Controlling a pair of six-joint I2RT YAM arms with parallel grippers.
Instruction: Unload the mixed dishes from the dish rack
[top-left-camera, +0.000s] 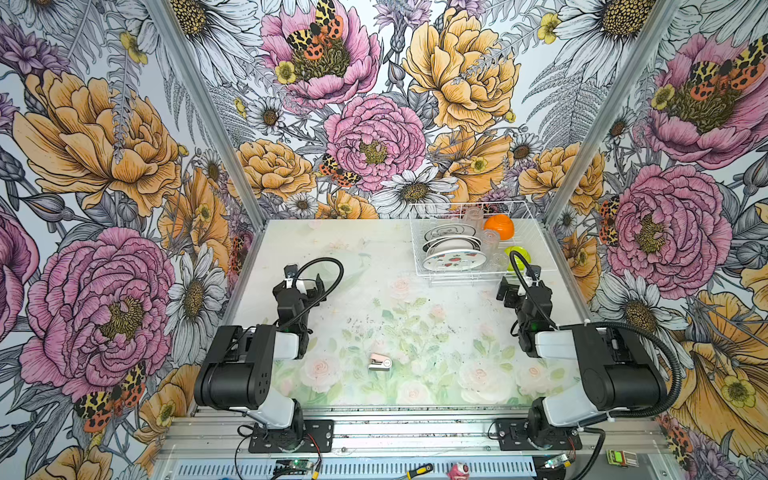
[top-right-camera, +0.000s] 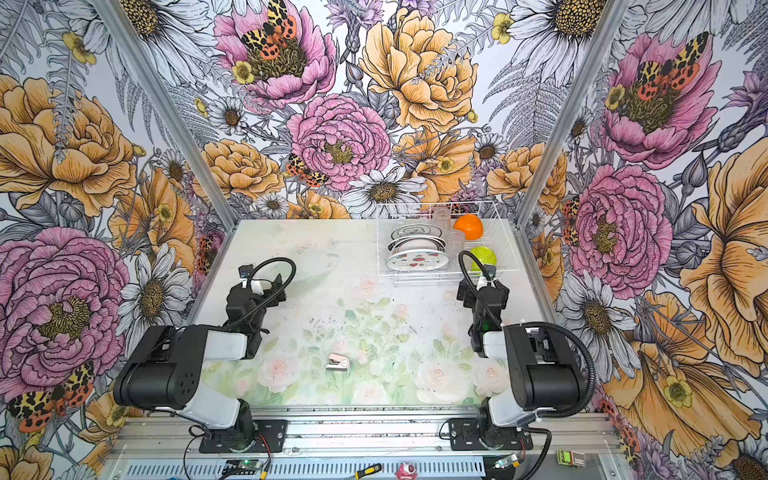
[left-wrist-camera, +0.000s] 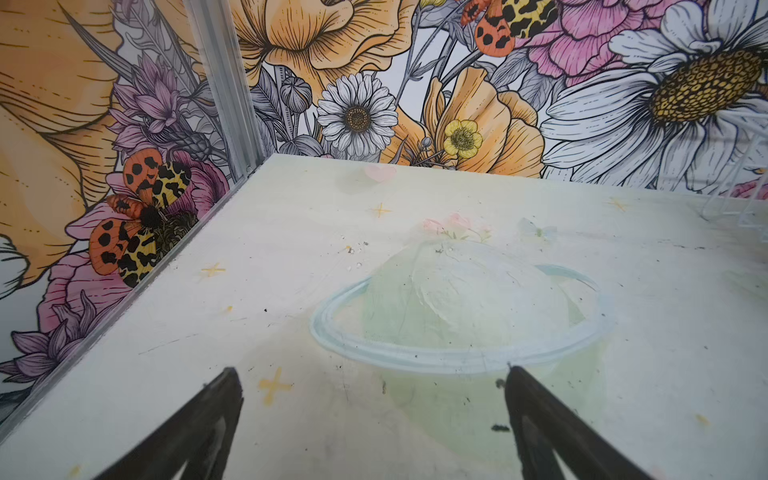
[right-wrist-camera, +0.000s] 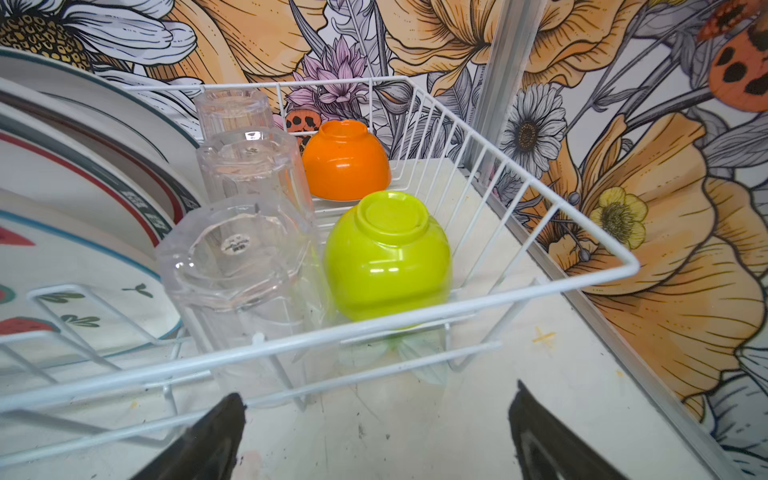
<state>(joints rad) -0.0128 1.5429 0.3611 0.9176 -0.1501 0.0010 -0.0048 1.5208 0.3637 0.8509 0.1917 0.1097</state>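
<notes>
Dish rack (right-wrist-camera: 540, 287), white wire, far-right corner of surface (top-left-camera: 353, 291): four plates (top-left-camera: 455, 259) on edge; three clear tumblers (right-wrist-camera: 232, 253), orange bowl (right-wrist-camera: 345, 164), lime-green bowl (right-wrist-camera: 386, 253) inverted. Left gripper (left-wrist-camera: 370, 370) and right gripper (right-wrist-camera: 376, 390) spread wide, empty.

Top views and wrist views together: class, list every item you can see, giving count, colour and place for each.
dish rack: one, white wire, far right corner of the table
plates: four, white with coloured rims, front one watermelon-printed, leaning on edge in the rack's left part in both top views
tumblers: three, clear, upside down, in a row along the rack's middle
orange bowl: one, orange, upside down, rack's far right
lime-green bowl: one, lime green, upside down, rack's near right
stapler-like object: one, pink and white, on the table near its front middle
table: one, pale floral print
left gripper: one, black, open, empty, over bare table
right gripper: one, black, open, empty, just before the rack's near rim
</notes>
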